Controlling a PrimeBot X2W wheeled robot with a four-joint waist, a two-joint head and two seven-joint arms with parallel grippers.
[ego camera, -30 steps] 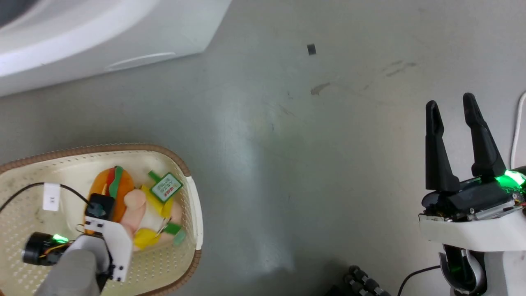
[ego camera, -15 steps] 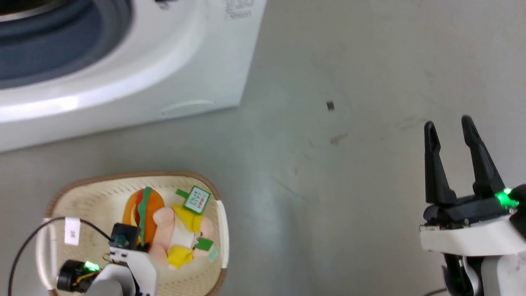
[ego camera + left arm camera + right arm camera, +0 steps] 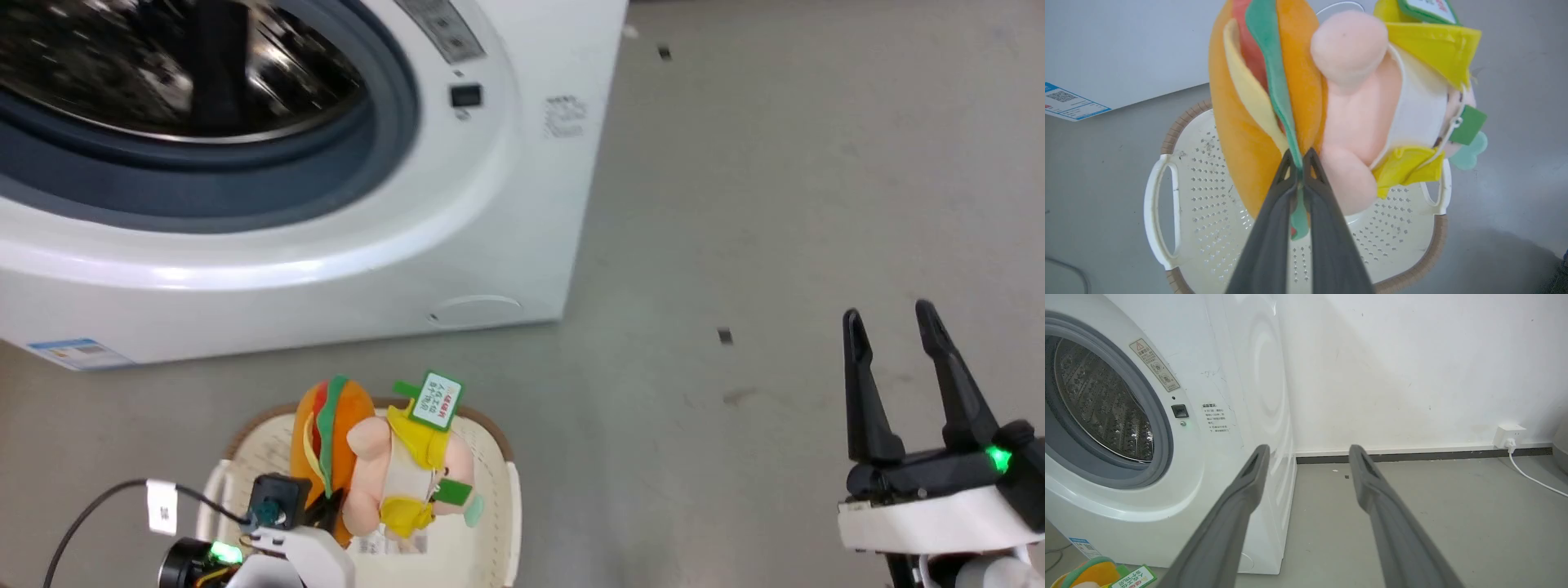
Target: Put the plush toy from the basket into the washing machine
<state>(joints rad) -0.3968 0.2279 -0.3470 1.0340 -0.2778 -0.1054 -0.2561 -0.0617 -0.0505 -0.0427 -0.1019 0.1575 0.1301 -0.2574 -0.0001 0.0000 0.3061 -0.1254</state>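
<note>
The plush toy [image 3: 1355, 118], with its orange burger head and yellow outfit, hangs just above the cream basket [image 3: 1208, 196]. My left gripper [image 3: 1300, 157] is shut on the green stripe of the toy's head. In the head view the plush toy [image 3: 375, 457] overlaps the far rim of the basket [image 3: 498, 506], below the white washing machine [image 3: 506, 204]. The porthole is uncovered and shows the steel drum [image 3: 163, 65]. My right gripper [image 3: 888, 312] stands open and holds nothing at the lower right, its fingers [image 3: 1241, 498] pointing toward the wall beside the washing machine [image 3: 1229, 375].
Grey floor [image 3: 775, 204] stretches right of the washer to a white wall [image 3: 1412, 355]. A wall socket [image 3: 1508, 437] with a white cable sits low at the right. A blue label [image 3: 77, 353] marks the washer's lower front. Small dark scraps [image 3: 724, 335] lie on the floor.
The head camera has swung up, bringing the washer's porthole and drum into view. My left gripper has lifted the plush toy out of the basket. The right gripper stays open.
</note>
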